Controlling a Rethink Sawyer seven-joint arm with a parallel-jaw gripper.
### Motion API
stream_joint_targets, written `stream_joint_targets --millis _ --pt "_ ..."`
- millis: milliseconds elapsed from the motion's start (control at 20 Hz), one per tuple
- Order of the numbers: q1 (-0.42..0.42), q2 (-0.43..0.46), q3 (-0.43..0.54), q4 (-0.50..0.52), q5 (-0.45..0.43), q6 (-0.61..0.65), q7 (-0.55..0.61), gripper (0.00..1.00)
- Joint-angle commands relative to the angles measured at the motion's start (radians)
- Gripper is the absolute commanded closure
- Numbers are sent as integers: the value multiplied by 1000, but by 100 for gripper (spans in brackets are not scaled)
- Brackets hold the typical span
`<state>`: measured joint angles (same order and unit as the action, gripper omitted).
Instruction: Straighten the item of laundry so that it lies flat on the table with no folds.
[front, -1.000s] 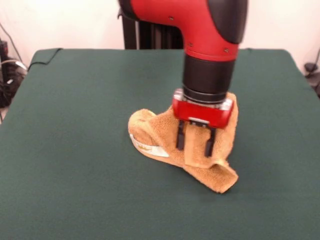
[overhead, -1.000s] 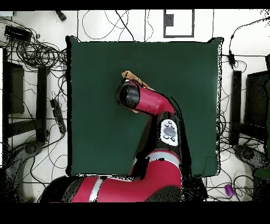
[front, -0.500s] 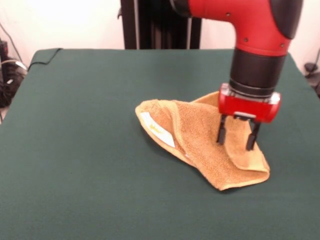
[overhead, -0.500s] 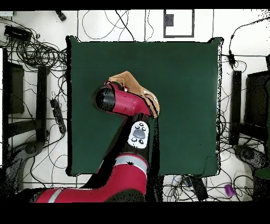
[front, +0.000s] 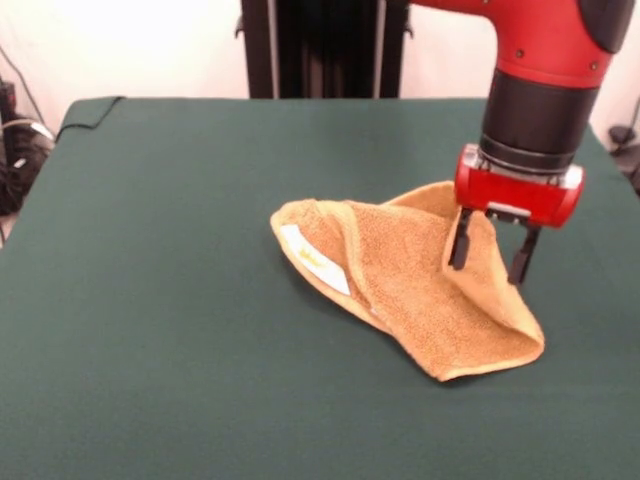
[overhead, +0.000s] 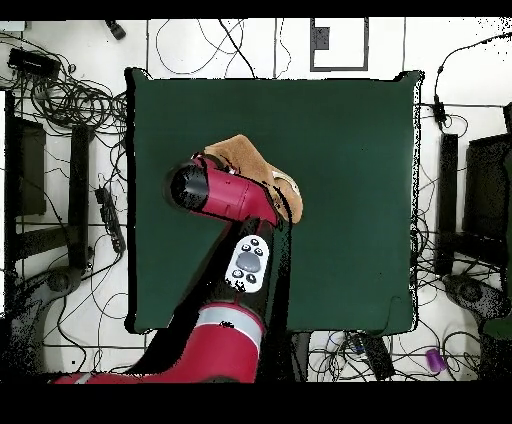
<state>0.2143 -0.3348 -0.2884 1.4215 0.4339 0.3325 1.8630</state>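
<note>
Front and overhead, table (front: 150, 300) shared

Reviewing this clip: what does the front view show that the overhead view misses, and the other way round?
Only the front view shows the gripper, its fingers spread and raised just above the towel, gripping nothing, and the white label on the folded left part. Only the overhead view shows the whole table outline, the cables and equipment around it, and the arm hiding part of the towel. Both show the towel still folded, not flat, on the green table.
</note>
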Motion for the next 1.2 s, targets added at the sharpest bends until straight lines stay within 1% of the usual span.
stream_joint_targets --millis 50,300,450,500,700,900,1050,1200 --pt "38 -40 8 11 66 154 310 0" --pt "58 -60 -3 14 66 181 339 0" --pt "74 -47 -38 -19 51 200 353 0" --pt "80 -43 -48 -24 51 202 364 100" --pt "88 -33 -67 -31 67 208 398 100" --pt "73 -22 -61 -33 60 185 366 100" --pt "32 29 -32 -45 45 106 324 100" --pt "3 81 -16 -67 34 61 305 100"
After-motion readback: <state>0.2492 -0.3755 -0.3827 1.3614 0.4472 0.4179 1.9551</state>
